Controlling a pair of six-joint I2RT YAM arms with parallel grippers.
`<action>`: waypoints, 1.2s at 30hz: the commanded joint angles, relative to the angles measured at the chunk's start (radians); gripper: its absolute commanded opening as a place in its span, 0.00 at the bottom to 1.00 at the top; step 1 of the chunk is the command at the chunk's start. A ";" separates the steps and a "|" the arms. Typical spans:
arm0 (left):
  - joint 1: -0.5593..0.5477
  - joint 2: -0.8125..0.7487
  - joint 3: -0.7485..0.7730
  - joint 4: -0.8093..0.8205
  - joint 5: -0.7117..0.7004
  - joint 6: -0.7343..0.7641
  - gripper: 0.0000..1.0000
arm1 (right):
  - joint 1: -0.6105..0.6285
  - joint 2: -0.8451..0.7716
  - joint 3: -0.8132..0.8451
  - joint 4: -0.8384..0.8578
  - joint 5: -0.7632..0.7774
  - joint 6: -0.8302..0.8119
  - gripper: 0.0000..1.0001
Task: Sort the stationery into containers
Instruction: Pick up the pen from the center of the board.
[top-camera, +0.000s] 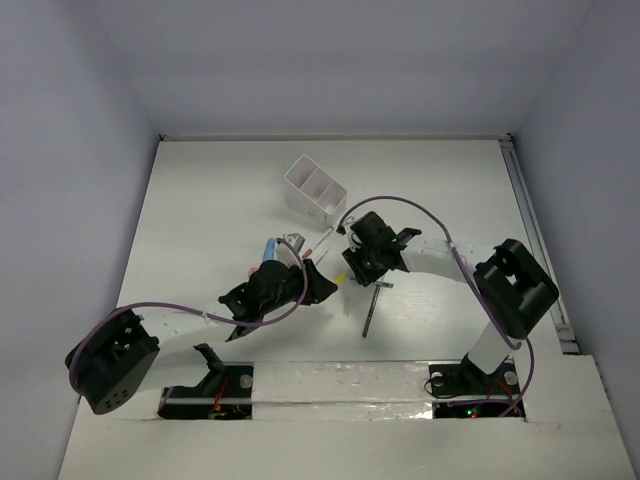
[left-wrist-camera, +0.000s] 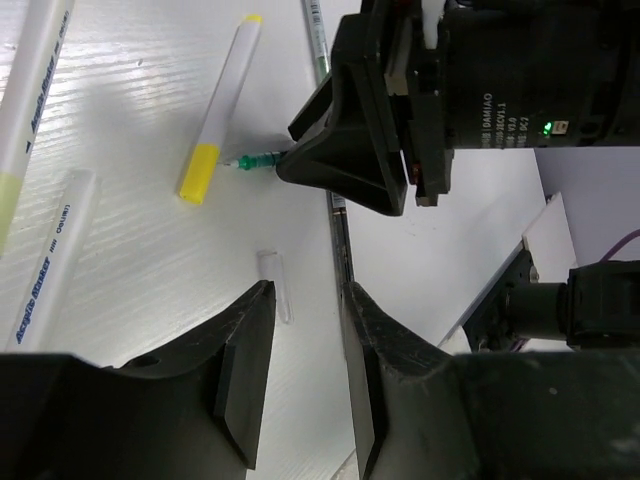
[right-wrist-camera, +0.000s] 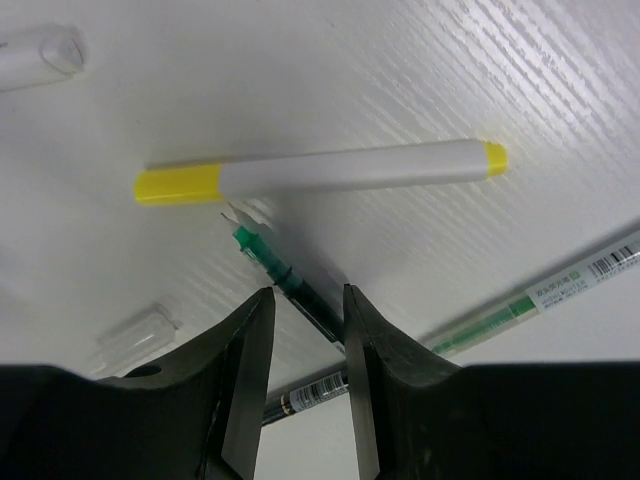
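Observation:
The white three-compartment box (top-camera: 315, 190) stands at the back centre. My right gripper (top-camera: 352, 268) (right-wrist-camera: 307, 292) is open, low over the table, its jaws straddling a dark pen with a green tip (right-wrist-camera: 285, 280) that lies on the table. A white marker with a yellow cap (right-wrist-camera: 320, 172) lies just beyond the tip. My left gripper (top-camera: 316, 282) (left-wrist-camera: 306, 292) is open and empty, close beside the right gripper (left-wrist-camera: 350, 150). A clear pen cap (left-wrist-camera: 276, 285) lies ahead of its left jaw. The chunky pieces do not show clearly.
A thin green pen (right-wrist-camera: 520, 310) and a dark barcoded pen (right-wrist-camera: 310, 390) lie near the right jaws. Two white markers (left-wrist-camera: 35, 100) lie on the box side of the left gripper. A blue-ended marker (top-camera: 270, 248) and a dark pen (top-camera: 372, 310) lie mid-table.

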 joint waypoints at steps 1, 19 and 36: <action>-0.007 -0.041 0.002 -0.037 -0.019 0.027 0.29 | -0.006 0.029 0.064 -0.018 -0.005 -0.023 0.39; -0.007 -0.122 -0.011 -0.049 -0.039 0.038 0.28 | -0.006 0.022 0.070 -0.066 0.035 -0.060 0.26; -0.007 -0.129 -0.014 -0.020 -0.018 0.018 0.28 | -0.006 -0.176 0.054 -0.064 0.128 0.012 0.02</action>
